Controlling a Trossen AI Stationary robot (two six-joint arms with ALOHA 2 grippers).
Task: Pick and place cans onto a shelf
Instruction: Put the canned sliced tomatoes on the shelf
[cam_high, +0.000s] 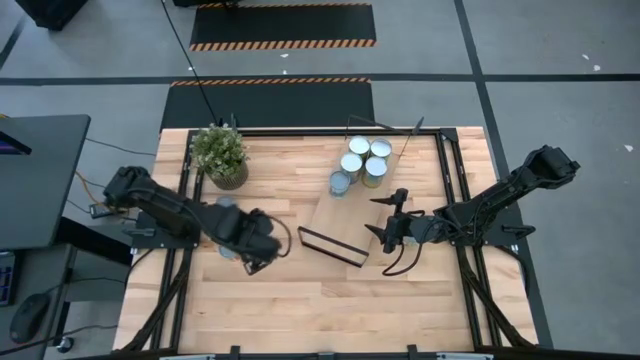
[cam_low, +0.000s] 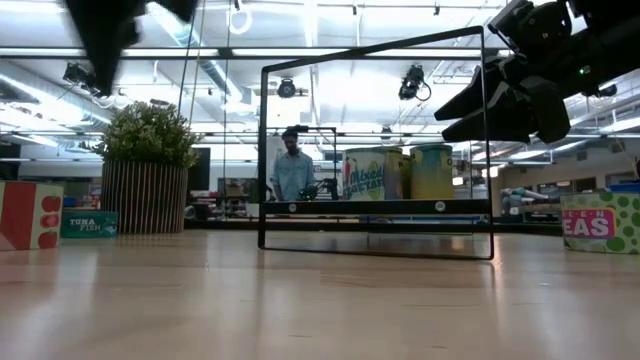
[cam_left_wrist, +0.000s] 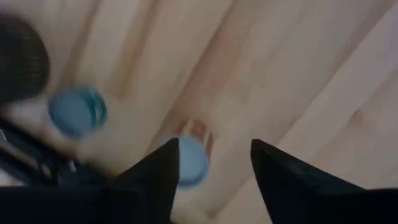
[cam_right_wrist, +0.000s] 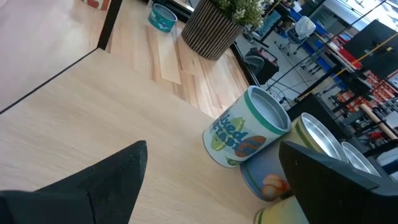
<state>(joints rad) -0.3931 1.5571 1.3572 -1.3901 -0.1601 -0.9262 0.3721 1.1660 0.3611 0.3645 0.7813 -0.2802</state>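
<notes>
Near the table's left edge, left gripper (cam_left_wrist: 214, 163), jaws spread, hovers over a can (cam_left_wrist: 189, 162); retreat step, can left on the table. Right gripper (cam_high: 392, 217) spread above shelf (cam_high: 345, 215).

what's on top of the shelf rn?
Five cans stand clustered at the far end of the shelf, touching each other. The rest of the board looks bare. The right gripper, open, hangs over its near right edge, hiding a small strip beneath.
</notes>
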